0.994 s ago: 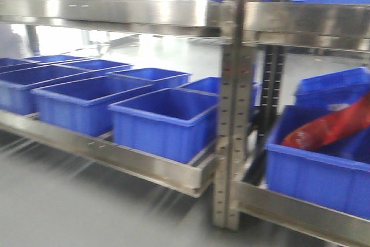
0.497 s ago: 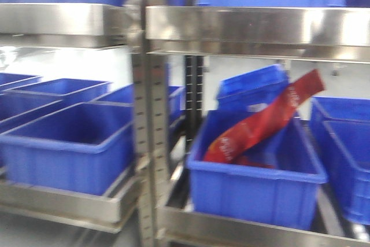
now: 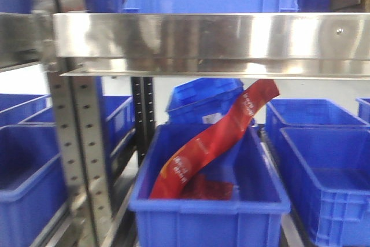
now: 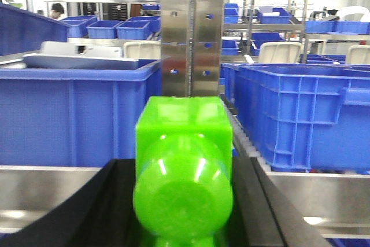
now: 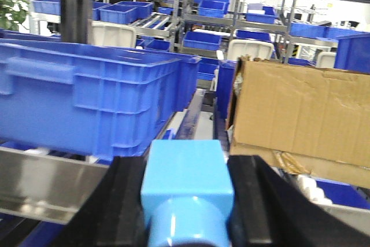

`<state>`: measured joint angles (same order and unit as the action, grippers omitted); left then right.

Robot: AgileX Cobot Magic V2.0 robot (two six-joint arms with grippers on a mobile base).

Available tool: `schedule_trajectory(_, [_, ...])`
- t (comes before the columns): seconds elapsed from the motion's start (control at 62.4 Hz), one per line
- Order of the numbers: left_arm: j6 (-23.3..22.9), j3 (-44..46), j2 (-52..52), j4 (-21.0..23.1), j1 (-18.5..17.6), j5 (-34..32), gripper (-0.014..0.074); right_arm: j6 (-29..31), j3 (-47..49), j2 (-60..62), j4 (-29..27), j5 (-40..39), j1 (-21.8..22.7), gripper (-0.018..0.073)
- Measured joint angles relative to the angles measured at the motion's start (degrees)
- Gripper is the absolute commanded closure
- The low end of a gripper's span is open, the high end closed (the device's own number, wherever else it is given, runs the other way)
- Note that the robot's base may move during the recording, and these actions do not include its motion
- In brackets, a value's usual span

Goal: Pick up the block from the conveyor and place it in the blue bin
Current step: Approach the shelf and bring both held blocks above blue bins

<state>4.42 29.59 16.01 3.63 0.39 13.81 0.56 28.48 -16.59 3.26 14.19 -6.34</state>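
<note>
Plastic and probably light, stiff and slick, the green block (image 4: 184,128) sat pinched by its flat sides in the left claw (image 4: 182,169); the right claw (image 5: 185,165) likewise gripped a pale blue block (image 5: 186,192). Ahead, under a steel shelf (image 3: 214,41), a blue bin (image 3: 208,205) held a red packet (image 3: 215,142).

Bright colours among blue bins (image 3: 208,224)
A lime-green block (image 4: 185,131) in the left gripper's (image 4: 179,166) black jaws, a sky-blue block (image 5: 188,192) in the right gripper's (image 5: 186,163); ahead, a red packet (image 3: 214,140).

Green block (image 4: 184,166), light-blue block (image 5: 188,192), both clamped.
</note>
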Motion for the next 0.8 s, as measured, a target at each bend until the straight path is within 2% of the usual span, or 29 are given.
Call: schedule_trajectory(0.802, [0.0, 0.0, 0.0, 0.0, 0.0, 0.0, 0.0708, 0.0, 0.0, 0.0, 0.0, 0.0, 0.0, 0.0721])
